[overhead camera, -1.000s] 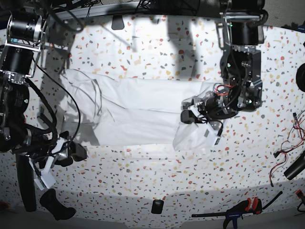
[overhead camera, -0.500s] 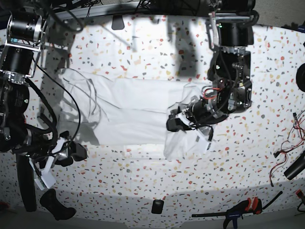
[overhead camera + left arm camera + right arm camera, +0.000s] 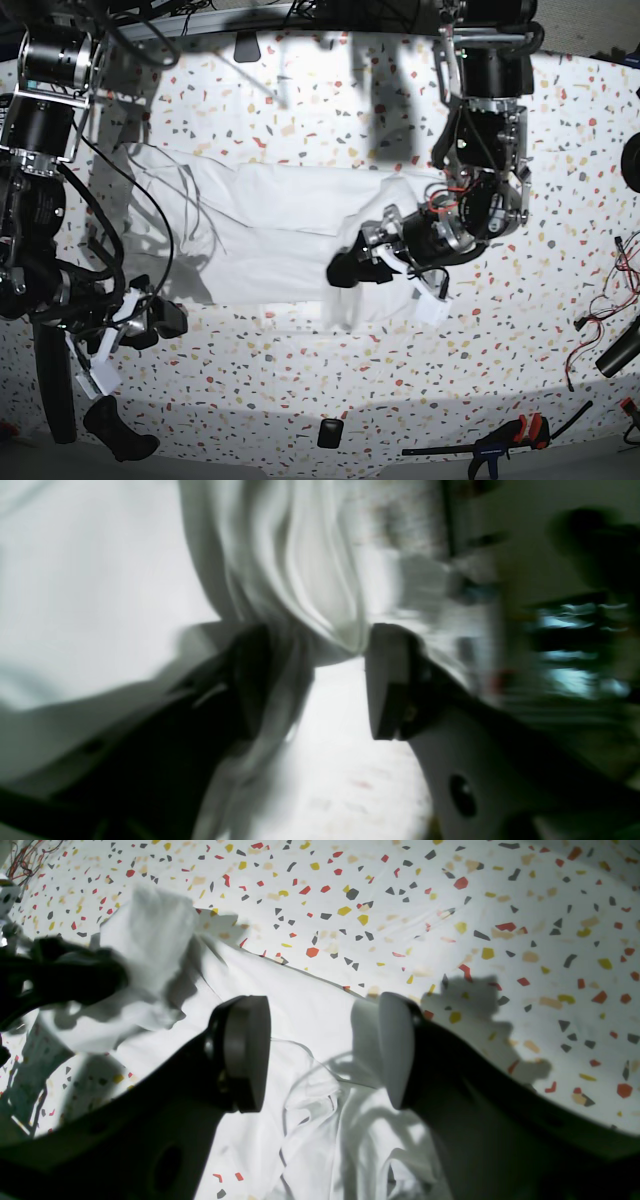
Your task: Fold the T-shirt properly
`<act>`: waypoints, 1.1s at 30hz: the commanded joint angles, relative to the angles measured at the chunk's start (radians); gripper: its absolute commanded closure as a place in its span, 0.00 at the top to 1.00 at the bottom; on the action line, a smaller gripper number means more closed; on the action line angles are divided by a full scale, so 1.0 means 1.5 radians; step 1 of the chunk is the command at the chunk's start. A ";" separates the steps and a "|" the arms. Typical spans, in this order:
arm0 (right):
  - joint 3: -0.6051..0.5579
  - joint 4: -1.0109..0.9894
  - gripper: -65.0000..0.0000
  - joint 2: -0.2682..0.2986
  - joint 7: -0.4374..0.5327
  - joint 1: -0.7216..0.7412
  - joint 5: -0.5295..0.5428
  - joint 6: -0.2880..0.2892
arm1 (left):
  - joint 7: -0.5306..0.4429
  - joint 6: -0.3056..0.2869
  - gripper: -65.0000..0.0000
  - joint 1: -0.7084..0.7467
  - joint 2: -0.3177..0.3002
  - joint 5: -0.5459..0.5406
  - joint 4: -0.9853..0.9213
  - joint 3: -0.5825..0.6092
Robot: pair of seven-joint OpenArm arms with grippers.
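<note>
The white T-shirt (image 3: 270, 230) lies spread across the middle of the speckled table (image 3: 300, 110). Its left end is crumpled. My left gripper (image 3: 345, 268) is opening around the shirt's right end, which is still lifted over the shirt's body. In the left wrist view the cloth (image 3: 300, 595) hangs bunched between the fingers of this gripper (image 3: 315, 680). My right gripper (image 3: 160, 322) is open and empty, just off the shirt's lower left corner. In the right wrist view its gripper (image 3: 320, 1052) hovers over wrinkled cloth (image 3: 280, 985), and the lifted end (image 3: 150, 930) shows at the left.
A black and orange clamp (image 3: 510, 435) and a small black object (image 3: 330, 432) lie near the front edge. Loose wires (image 3: 600, 330) trail at the right edge. A black handle-like part (image 3: 120, 430) sits at the front left.
My left gripper has moved left with the shirt's right end, carrying it over the shirt's body. The right arm has hardly moved.
</note>
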 commanded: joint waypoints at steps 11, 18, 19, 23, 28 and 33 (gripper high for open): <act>0.005 0.012 0.52 0.009 0.013 0.018 0.008 0.006 | 0.098 -0.098 0.47 -0.115 -0.025 -0.124 0.013 0.044; 0.005 0.012 0.52 0.009 0.013 0.018 0.006 0.006 | 0.134 -0.068 0.47 -0.153 -0.121 0.072 0.013 0.044; 0.005 0.012 0.52 0.009 0.013 0.018 0.006 0.006 | 0.134 -0.048 0.47 -0.147 -0.128 0.068 0.013 0.044; 0.005 0.012 0.52 0.009 0.013 0.018 0.006 0.006 | 0.176 -0.042 0.47 -0.114 -0.128 0.022 0.013 0.047; 0.005 0.012 0.52 0.009 0.013 0.018 0.006 0.006 | 0.173 -0.042 0.47 -0.064 -0.112 0.009 0.013 0.047; 0.005 0.012 0.52 0.009 0.013 0.018 0.006 0.006 | 0.175 -0.042 0.47 -0.023 -0.060 -0.023 0.014 0.047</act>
